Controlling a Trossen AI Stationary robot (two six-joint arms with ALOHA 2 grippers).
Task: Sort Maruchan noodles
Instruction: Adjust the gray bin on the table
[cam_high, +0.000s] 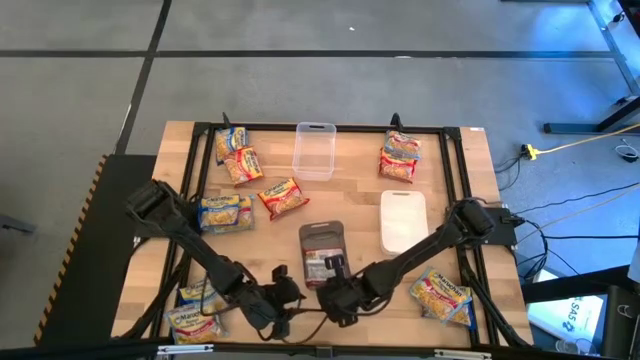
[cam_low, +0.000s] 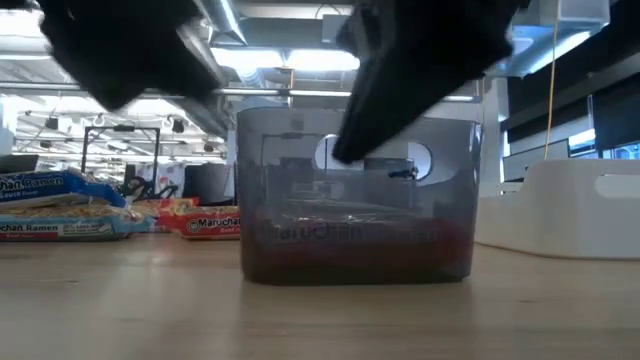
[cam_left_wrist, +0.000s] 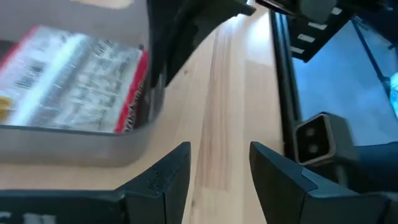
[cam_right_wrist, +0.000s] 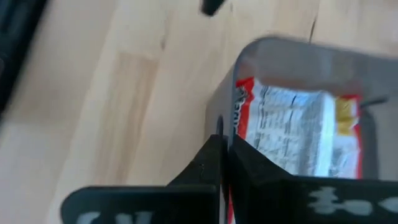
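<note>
A grey container (cam_high: 322, 240) stands flat on the table near the front edge, with a red-labelled Maruchan packet (cam_right_wrist: 298, 130) lying inside. My right gripper (cam_right_wrist: 225, 158) is shut at the container's near rim (cam_high: 335, 288). My left gripper (cam_left_wrist: 221, 165) hovers open over bare wood just left of the container (cam_high: 288, 295), nothing between its fingers. Several more Maruchan packets lie loose: at the far left (cam_high: 237, 155), the middle left (cam_high: 225, 213), the centre (cam_high: 283, 197), the far right (cam_high: 400, 157), the near right (cam_high: 443, 297) and the near left (cam_high: 195, 312). My right gripper pinches the grey container's thin wall (cam_right_wrist: 220, 124) close to a rounded corner. One finger (cam_right_wrist: 261, 171) is inside above the packet and the other (cam_right_wrist: 202, 168) is outside over the wood. The fingers slant down from the table's near side. The container's bottom (cam_low: 355, 275) rests on the table.
A clear container (cam_high: 314, 150) stands at the far middle. A white container (cam_high: 403, 220) stands right of the grey one. A black frame (cam_high: 460, 200) edges the work area. Bare wood lies between the containers and the packets.
</note>
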